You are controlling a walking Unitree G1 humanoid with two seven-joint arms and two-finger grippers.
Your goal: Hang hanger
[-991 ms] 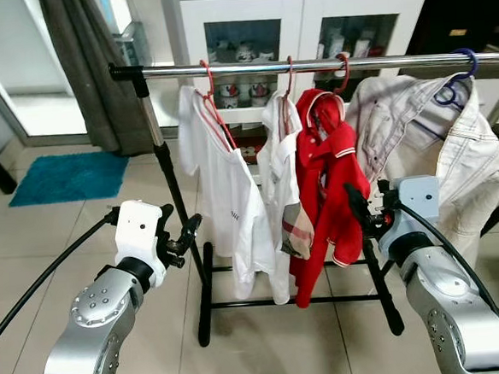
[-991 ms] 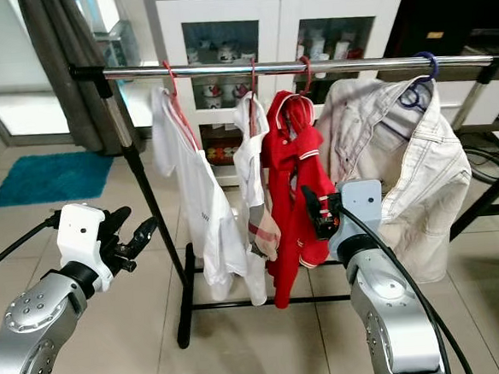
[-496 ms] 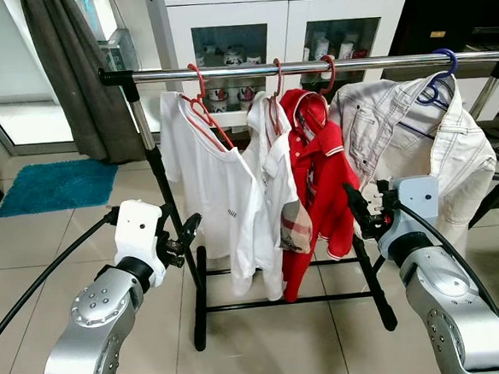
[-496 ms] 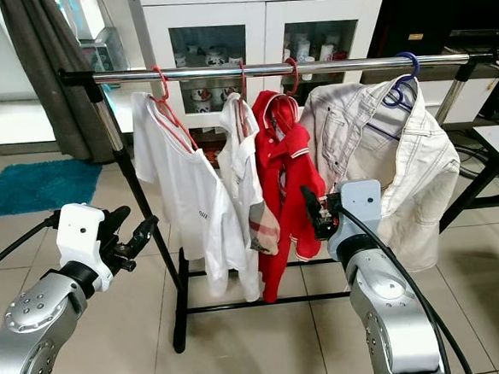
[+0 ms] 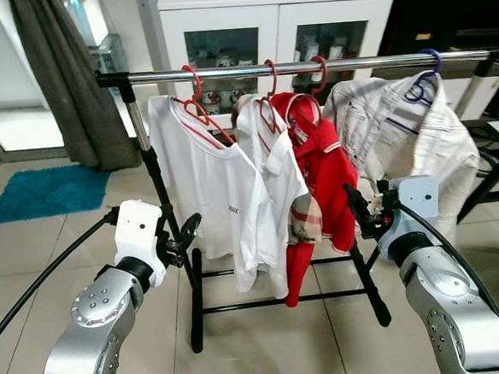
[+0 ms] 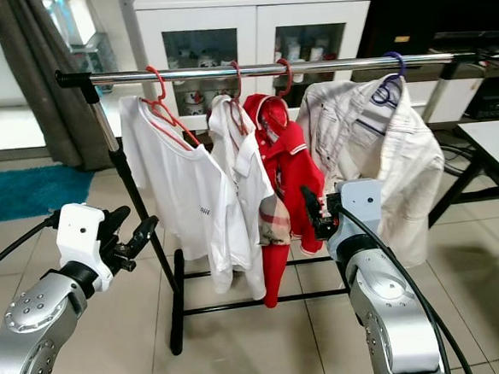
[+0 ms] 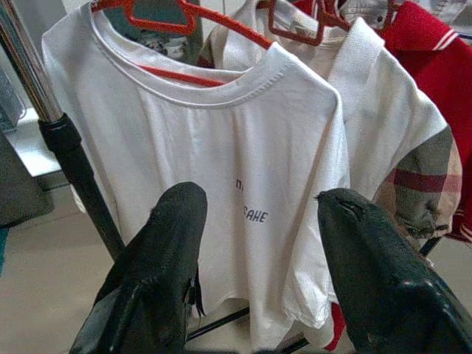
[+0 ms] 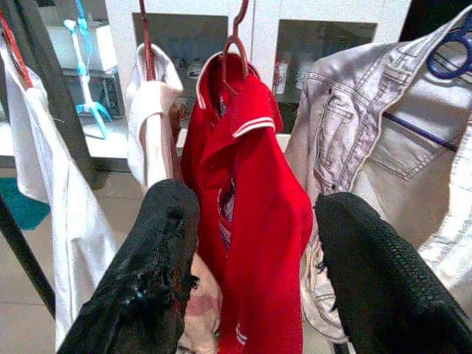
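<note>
Left eye view: a chrome rail (image 5: 309, 65) on a black stand (image 5: 161, 210) runs across a tiled floor (image 5: 269, 348), with a white glass-door cabinet (image 5: 263, 19) behind it.
Garments: four pieces hang side by side on the rail.
White T-shirt (image 5: 211, 190): nearest the stand's upright, on a red hanger (image 5: 199, 105) hooked over the rail.
White shirt with check trim (image 5: 274, 168): just beside the T-shirt, also on a red hanger.
Red polo (image 5: 325, 169): next along, its red hook over the rail.
Pale denim jacket (image 5: 409, 137): at the far end, on a blue hanger (image 5: 422, 85).
Left gripper (image 5: 184, 233): raised low in front of the stand, apart from the clothes; its black fingers (image 7: 158, 265) stand spread wide with nothing between them, the T-shirt in the gap beyond.
Right gripper (image 5: 361, 212): raised near the red polo's hem and the jacket, touching neither as far as can be seen; its fingers (image 8: 162, 258) are likewise parted and hold nothing.
Surroundings: a grey curtain (image 5: 71, 80) hangs at the left, with a teal mat (image 5: 48, 191) on the floor below it.
</note>
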